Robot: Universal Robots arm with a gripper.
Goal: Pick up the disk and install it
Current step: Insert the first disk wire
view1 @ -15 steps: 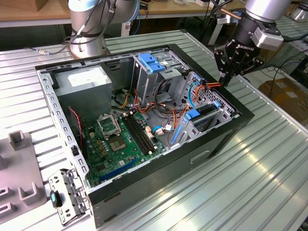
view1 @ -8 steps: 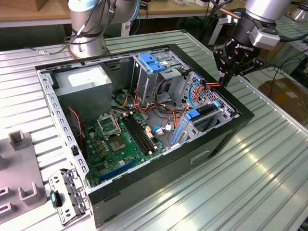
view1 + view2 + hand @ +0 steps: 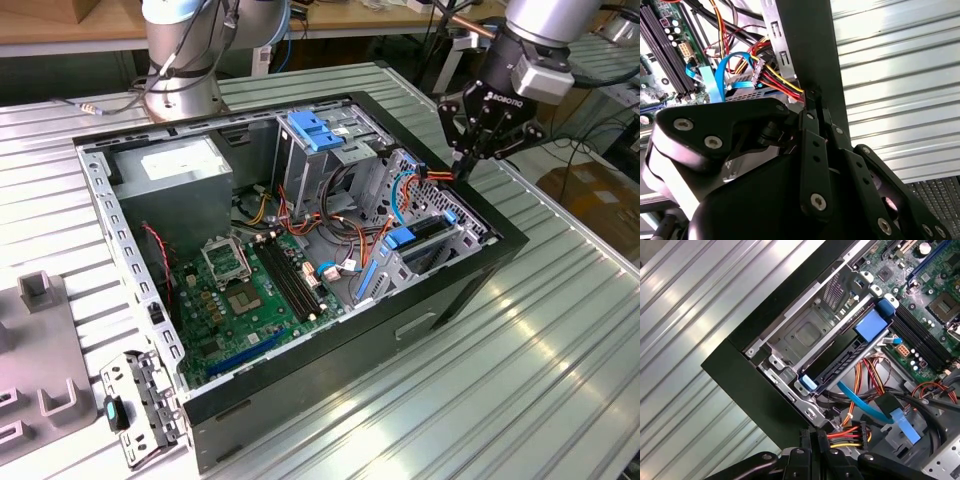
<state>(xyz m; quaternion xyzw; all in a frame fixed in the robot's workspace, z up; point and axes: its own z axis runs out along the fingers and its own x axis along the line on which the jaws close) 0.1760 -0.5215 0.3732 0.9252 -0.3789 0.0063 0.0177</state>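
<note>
The disk (image 3: 842, 364) sits in the metal drive cage at a corner of the open computer case, with its blue bracket (image 3: 869, 326) along the edge. In the exterior view the disk (image 3: 428, 230) lies low in the case's right end. My gripper (image 3: 463, 172) hangs over the case's rim just beyond that cage. Its fingers (image 3: 812, 107) are pressed together on the red, yellow and black wires of a power cable (image 3: 842, 436), close behind its black plug (image 3: 757, 75). In the first wrist view my gripper (image 3: 815, 437) is about a hand's width from the disk.
The case holds a green motherboard (image 3: 240, 290), a grey power-supply box (image 3: 175, 175), a tall cage with a blue latch (image 3: 318, 128) and loose blue and orange cables (image 3: 400, 195). A grey fixture (image 3: 40, 350) and a metal bracket (image 3: 140, 410) lie at the exterior view's left.
</note>
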